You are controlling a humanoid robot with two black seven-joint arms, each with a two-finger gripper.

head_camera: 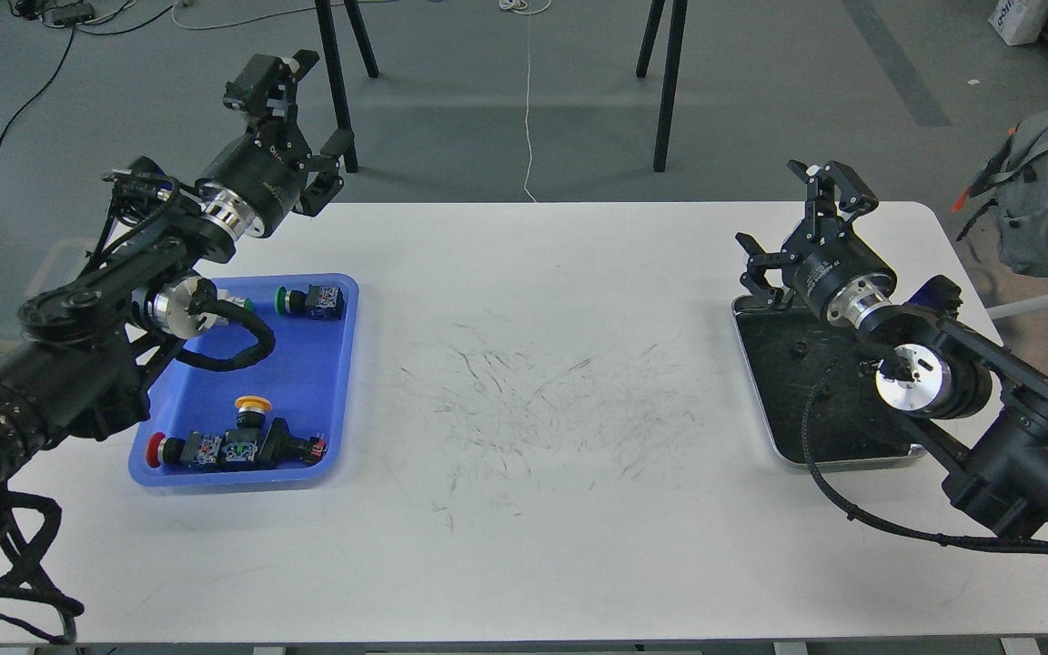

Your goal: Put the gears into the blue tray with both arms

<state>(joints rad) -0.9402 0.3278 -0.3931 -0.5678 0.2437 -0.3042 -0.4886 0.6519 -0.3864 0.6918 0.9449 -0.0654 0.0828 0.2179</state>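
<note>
Blue tray at frame left, long axis running up-frame. No gear in the steel tray at right. Both grippers, left and right, spread open, empty.

The left arm comes in from the lower left, bends at its elbow and rises to the left gripper, whose fingers are spread wide, nothing between them. The right arm enters from the lower right, its silver wrist ring behind the right gripper; those fingers likewise gape, empty, pointing up and away.
</note>
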